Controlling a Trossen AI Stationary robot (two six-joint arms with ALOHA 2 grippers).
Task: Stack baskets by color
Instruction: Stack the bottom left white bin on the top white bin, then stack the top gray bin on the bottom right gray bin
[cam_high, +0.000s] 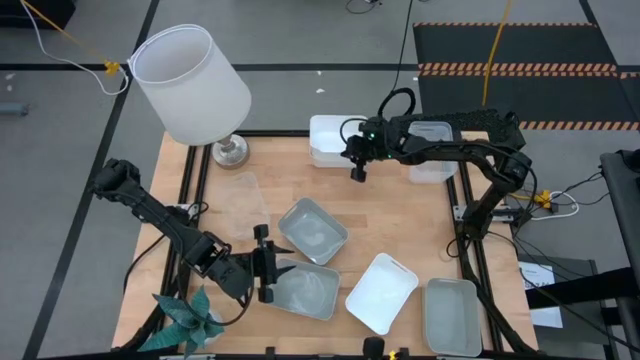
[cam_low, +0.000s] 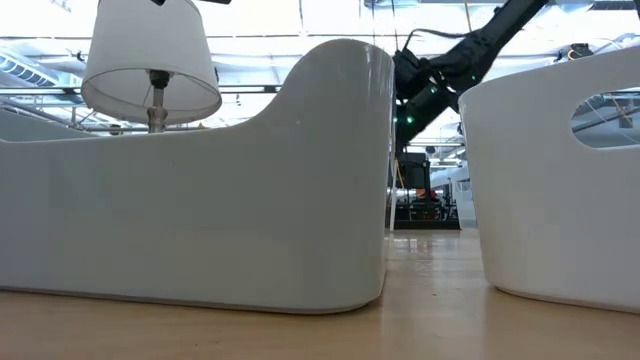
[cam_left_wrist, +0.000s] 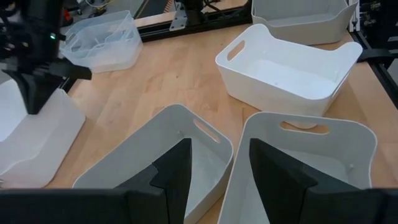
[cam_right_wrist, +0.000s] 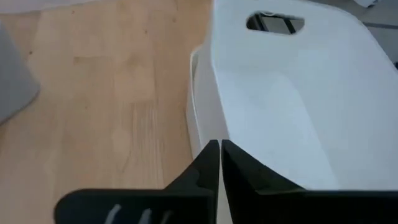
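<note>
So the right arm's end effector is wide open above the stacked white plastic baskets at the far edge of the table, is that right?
Not quite. The right end effector is shut, its two dark fingers pressed together, as the right wrist view shows. The rest holds: in the high view it hangs by the stacked opaque white plastic baskets at the far edge of the wooden table.
</note>
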